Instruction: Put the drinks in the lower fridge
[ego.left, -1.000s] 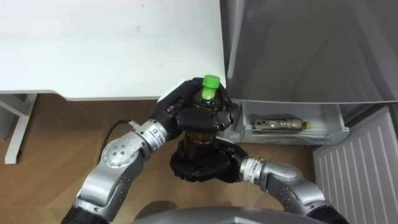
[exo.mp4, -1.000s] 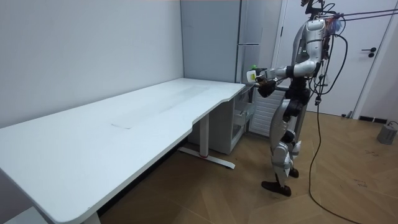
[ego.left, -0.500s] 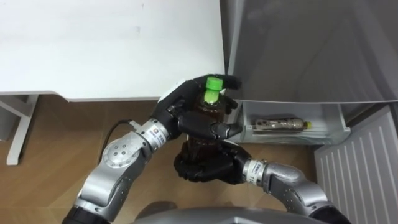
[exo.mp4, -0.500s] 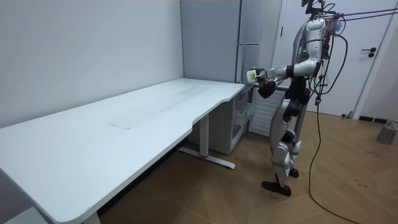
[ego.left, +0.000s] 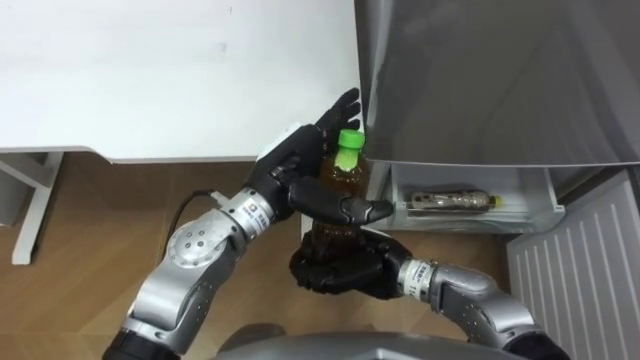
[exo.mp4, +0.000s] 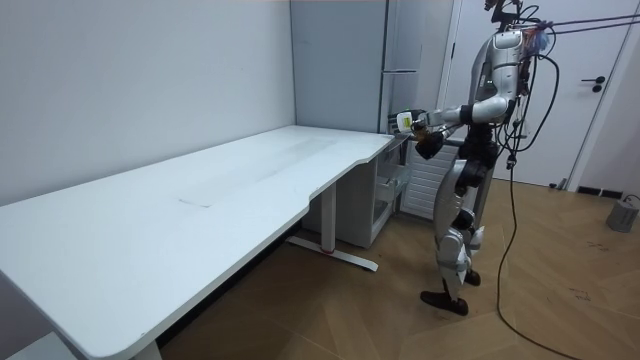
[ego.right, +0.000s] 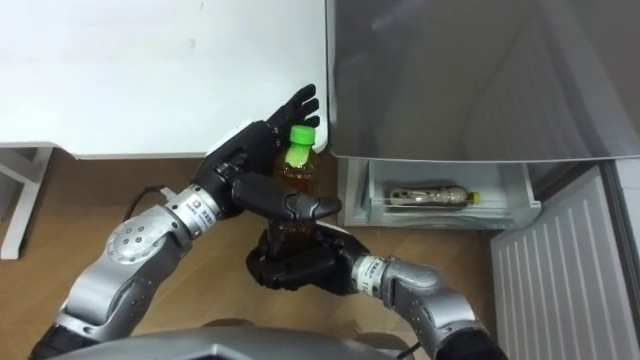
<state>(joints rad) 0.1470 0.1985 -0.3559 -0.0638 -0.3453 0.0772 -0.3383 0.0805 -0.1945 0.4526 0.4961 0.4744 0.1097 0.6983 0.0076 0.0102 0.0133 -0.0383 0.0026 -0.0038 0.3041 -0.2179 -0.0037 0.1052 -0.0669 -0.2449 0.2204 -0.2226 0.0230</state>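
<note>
Between white counter (ego.left: 150, 80) and grey fridge (ego.left: 500, 80), the right hand (ego.left: 340, 270) curls round the base of an upright green-capped bottle (ego.left: 342, 172), the left hand (ego.left: 295, 165) spread straight-fingered behind its neck, just left of the open lower drawer (ego.left: 530, 215).

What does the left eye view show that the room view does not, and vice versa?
Left eye view: a second bottle lying in the open drawer; the right hand curled round the base of the held bottle, the left hand open behind it. Room view: the robot standing by the table, a door behind. Both: bottle, table, fridge.
</note>
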